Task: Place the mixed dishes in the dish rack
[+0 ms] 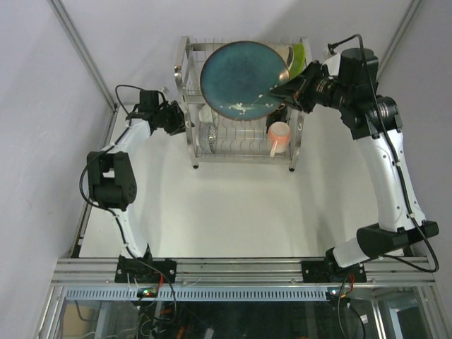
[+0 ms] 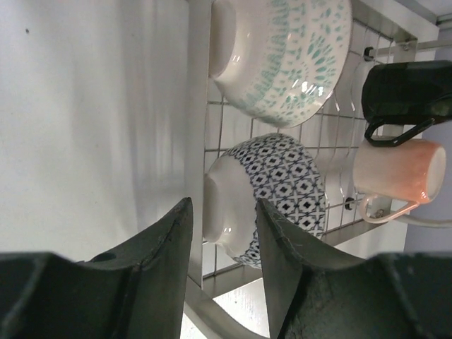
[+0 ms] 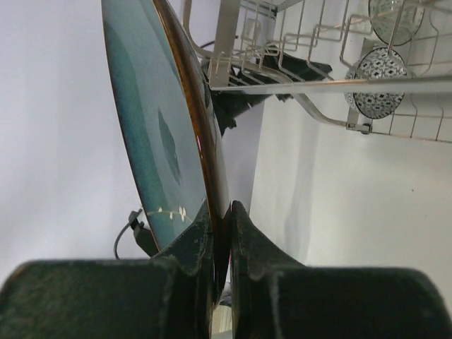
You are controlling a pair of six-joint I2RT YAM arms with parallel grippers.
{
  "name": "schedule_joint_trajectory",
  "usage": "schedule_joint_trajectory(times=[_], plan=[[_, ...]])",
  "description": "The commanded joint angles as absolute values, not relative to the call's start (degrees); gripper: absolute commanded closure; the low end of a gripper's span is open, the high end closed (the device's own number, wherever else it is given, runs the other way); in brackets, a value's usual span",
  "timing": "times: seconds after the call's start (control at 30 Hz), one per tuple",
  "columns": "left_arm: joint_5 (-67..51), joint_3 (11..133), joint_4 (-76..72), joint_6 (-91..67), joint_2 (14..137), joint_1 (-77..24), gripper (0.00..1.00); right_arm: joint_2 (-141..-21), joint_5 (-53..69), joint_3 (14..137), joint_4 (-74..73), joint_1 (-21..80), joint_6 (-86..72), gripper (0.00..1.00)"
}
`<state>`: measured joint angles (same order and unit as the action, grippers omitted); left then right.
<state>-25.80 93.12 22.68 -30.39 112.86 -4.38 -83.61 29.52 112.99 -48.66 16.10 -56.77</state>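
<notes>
blue-grey plate (image 1: pixel 242 80): hanging tilted over the dish rack (image 1: pixel 193 141), apparently clear of the top tier's slots.
right gripper (image 3: pixel 220 212): pinching the plate's rim between tightly closed jaws.
left gripper (image 2: pixel 224 212): standing partly open, gripping nothing, facing the patterned bowl (image 2: pixel 279 187).

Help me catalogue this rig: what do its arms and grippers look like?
The left arm and right arm have white links, black joint housings and loose black cables. The left gripper and right gripper are matte black, each with two tapered fingers.
</notes>
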Motion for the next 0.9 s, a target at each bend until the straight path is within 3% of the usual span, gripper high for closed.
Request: schedule_joint_trajectory(times=[0.0, 0.67, 0.87], plan=[[-29.45, 88.21, 20.84, -29.62, 107.62, -6.53, 0.54, -85.4, 32.07, 122.5, -40.48, 13.69, -58.85, 1.0], [-28.16, 75.69, 18.47, -32.73, 96.57, -12.95, 0.55, -93.33, 22.47, 129.07, -30.08, 12.83, -57.16, 1.0], [-21.21, 71.95, 21.84, -33.07, 91.04, -13.61, 0.55, -92.84, 17.16, 125.63, -26.31, 13.14, -52.84, 1.0]])
